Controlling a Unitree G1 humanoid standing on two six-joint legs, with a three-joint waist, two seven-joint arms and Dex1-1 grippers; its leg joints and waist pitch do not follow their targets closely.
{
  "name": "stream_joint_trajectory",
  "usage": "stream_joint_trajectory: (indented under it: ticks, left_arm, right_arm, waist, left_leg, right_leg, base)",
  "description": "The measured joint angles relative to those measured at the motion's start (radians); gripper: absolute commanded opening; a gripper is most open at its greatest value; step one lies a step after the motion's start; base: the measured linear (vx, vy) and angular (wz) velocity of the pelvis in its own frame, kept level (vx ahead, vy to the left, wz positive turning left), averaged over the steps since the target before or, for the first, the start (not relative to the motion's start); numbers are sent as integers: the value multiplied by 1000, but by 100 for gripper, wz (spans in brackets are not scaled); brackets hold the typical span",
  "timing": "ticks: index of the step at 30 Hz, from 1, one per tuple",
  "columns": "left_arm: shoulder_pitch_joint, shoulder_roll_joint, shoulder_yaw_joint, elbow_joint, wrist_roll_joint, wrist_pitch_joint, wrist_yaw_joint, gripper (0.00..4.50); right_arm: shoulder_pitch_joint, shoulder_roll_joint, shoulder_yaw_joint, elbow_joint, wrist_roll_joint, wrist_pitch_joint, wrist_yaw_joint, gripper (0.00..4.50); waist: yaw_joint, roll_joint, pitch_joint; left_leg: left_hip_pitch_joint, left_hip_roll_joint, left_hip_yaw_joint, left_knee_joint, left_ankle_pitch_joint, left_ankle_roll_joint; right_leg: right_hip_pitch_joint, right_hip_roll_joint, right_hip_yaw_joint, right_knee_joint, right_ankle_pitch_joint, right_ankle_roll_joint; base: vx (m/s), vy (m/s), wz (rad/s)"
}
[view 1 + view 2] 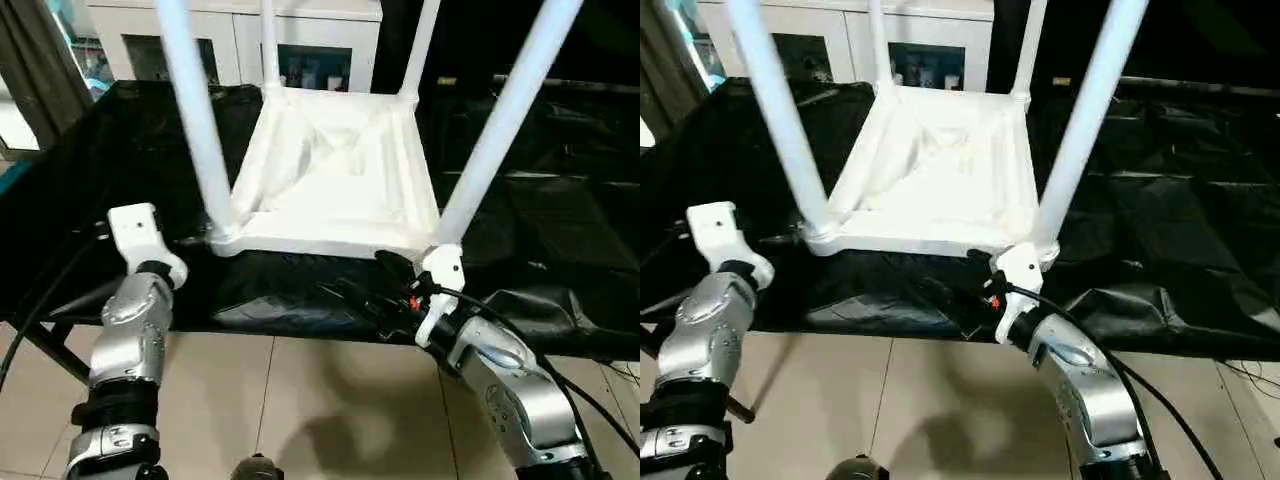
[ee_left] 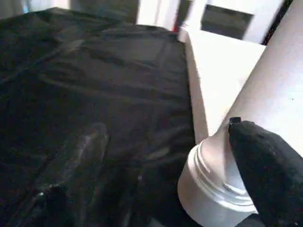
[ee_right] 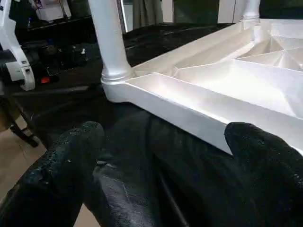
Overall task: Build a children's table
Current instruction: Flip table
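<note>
A big tabletop [image 1: 560,230] draped in crinkled black sheeting [image 1: 1160,260] stands on a pale tiled floor [image 1: 300,400], with white cabinets [image 1: 230,40] with dark glass doors along the wall behind it. On the sheeting the children's table [image 1: 340,170] lies upside down, its ribbed underside facing up, and all four white legs [image 1: 195,120] rise from the round corner sockets. The near edge of the white top sits close to the draped surface's front edge. The left tool [image 2: 255,165] is at the near-left corner socket, one black finger against the leg's base, spread wide and not clenched on anything. The right tool [image 3: 161,161] hangs released just before the near edge, fingers wide apart, near the near-right leg.
</note>
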Motion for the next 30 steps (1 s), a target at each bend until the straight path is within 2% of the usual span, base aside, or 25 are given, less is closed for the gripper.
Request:
stream_joint_trajectory:
  ticks: [5,9,13,16,18,21,25,30]
  left_arm:
    - [40,3,-11,-42,-22,-4,-73,446]
    - [119,32,-69,-103,-43,42,-179,446]
    - [178,50,-95,-140,-52,67,-252,446]
    - [182,52,-121,-163,-50,81,-267,446]
    - [156,43,-124,-148,-49,80,-256,446]
    - [51,12,-118,-64,-42,60,-208,446]
    - [-93,-22,-76,134,-40,-7,-117,446]
    - [-168,-38,-51,228,-52,-49,-96,446]
  right_arm:
    - [10,-5,-1,0,-6,-10,-1,450]
    - [19,-15,-11,0,-8,-13,-7,450]
    - [33,-20,-33,2,-7,-15,-9,450]
    - [28,-21,-40,5,-6,-21,-10,450]
    - [25,-21,-42,14,-6,-24,-11,450]
    - [3,-16,-41,38,-5,-24,-14,450]
    - [2,-9,-39,38,-3,-27,-10,450]
    - [1,-9,-41,42,-4,-32,-13,450]
  waist:
    - [-1,5,0]
    - [-2,12,-5]
    - [-7,13,-5]
    - [-8,13,-5]
    - [-7,13,-5]
    - [-6,13,-5]
    - [-7,13,-5]
    - [-13,13,-5]
  left_leg:
    - [2,0,1,-3,0,0]
    - [4,0,4,-6,1,-1]
    - [5,1,4,-9,1,-1]
    - [5,1,5,-8,1,-1]
    - [5,1,6,-8,2,0]
    - [5,2,7,-9,4,1]
    - [5,2,8,-8,5,1]
    - [3,2,8,-8,6,2]
  right_leg:
    - [0,0,1,0,1,-1]
    - [0,0,2,0,1,-1]
    - [-1,1,2,0,0,-3]
    - [-1,0,2,0,0,-3]
    - [-1,0,2,0,0,-3]
    - [-1,0,2,0,1,-3]
    - [0,0,3,0,2,-2]
    - [-1,0,2,-2,2,-2]
  base:
    - [0,0,0]
    - [0,0,0]
    - [0,0,0]
    - [0,0,0]
    - [0,0,0]
    - [0,0,0]
    - [0,0,0]
    - [0,0,0]
